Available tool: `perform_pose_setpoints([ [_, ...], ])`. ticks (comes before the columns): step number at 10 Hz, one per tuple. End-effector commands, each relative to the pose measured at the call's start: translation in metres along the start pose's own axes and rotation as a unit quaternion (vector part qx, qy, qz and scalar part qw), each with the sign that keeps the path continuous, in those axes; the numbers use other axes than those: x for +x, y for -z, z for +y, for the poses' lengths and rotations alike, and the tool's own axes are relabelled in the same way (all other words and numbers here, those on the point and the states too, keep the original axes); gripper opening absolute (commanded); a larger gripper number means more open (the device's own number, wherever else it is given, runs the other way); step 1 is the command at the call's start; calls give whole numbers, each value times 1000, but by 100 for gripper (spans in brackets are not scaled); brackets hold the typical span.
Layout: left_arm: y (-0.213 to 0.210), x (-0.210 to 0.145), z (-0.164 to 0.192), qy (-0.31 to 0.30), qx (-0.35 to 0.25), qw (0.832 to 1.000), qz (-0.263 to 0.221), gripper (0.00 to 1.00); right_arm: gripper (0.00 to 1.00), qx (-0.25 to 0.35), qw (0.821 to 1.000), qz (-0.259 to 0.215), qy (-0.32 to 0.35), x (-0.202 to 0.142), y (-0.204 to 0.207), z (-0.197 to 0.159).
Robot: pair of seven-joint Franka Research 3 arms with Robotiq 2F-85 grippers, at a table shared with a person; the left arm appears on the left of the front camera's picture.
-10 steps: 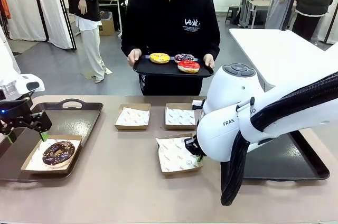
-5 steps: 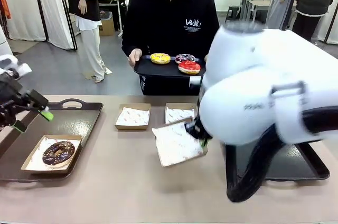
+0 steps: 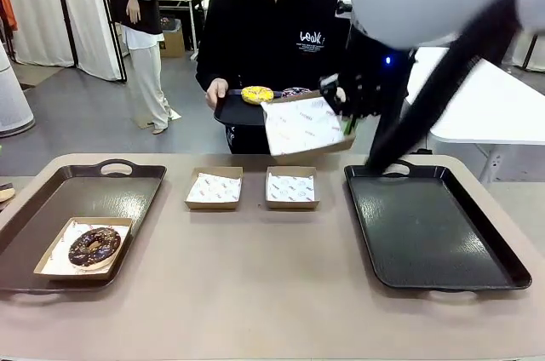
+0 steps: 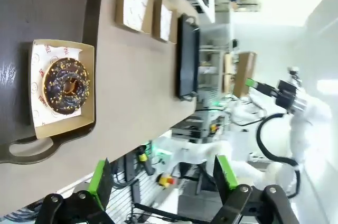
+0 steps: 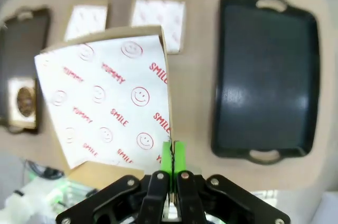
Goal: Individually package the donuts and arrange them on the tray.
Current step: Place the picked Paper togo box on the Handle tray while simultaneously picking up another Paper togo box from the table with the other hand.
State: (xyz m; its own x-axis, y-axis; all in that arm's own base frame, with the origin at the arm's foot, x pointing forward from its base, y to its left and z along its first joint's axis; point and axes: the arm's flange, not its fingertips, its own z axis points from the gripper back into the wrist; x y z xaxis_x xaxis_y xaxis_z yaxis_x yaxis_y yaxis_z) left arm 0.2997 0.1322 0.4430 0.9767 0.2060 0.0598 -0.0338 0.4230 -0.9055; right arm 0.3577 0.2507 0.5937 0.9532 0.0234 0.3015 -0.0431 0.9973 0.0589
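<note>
Green pads of the right gripper [image 5: 170,147] are pressed together on the rim of a paper-lined box [image 5: 111,97], pinching it at one edge. A second ago this box lay on the tabletop [image 3: 255,293] in front of the arm. It now hangs tilted in the air, carried up and across to the person's tray [image 3: 228,111]. Just beyond the gripper, the box covers the near right part of that tray. The yellow donut [image 3: 257,94] sits just past the box's far corner, and the purple donut [image 3: 296,91] peeks over its top edge. The red one, plain to see a second ago, is now hidden behind the paper. Well below the gripper, two boxes [image 3: 214,188] wait unfilled on the tabletop, and the right tray [image 3: 426,225] lies bare under the arm. The left gripper [image 4: 163,174] is spread and holds nothing. It has drawn up and away from the left tray [image 3: 128,195], where a second ago it hung just over the boxed chocolate donut [image 4: 66,85]. That donut rests in its own box, well apart from the gripper. So one donut looks packaged and set down. The lifted box reads as an offer to the person to load the next donut, which leaves three to go.
</note>
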Motion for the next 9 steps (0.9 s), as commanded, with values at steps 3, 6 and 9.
perform_pose_setpoints([
  [3, -2, 13, 41, -21, -89, 996, -7, 100, 0, -27, 993, 43, 107, 87, 40, -5],
  [6, -6, 4, 55, -43, -102, 993, -28, 100, 0, -22, 988, 55, 144, 117, 61, -25],
  [9, 0, 7, 53, -45, -91, 995, -14, 100, 0, -12, 989, 57, 135, 117, 71, -34],
])
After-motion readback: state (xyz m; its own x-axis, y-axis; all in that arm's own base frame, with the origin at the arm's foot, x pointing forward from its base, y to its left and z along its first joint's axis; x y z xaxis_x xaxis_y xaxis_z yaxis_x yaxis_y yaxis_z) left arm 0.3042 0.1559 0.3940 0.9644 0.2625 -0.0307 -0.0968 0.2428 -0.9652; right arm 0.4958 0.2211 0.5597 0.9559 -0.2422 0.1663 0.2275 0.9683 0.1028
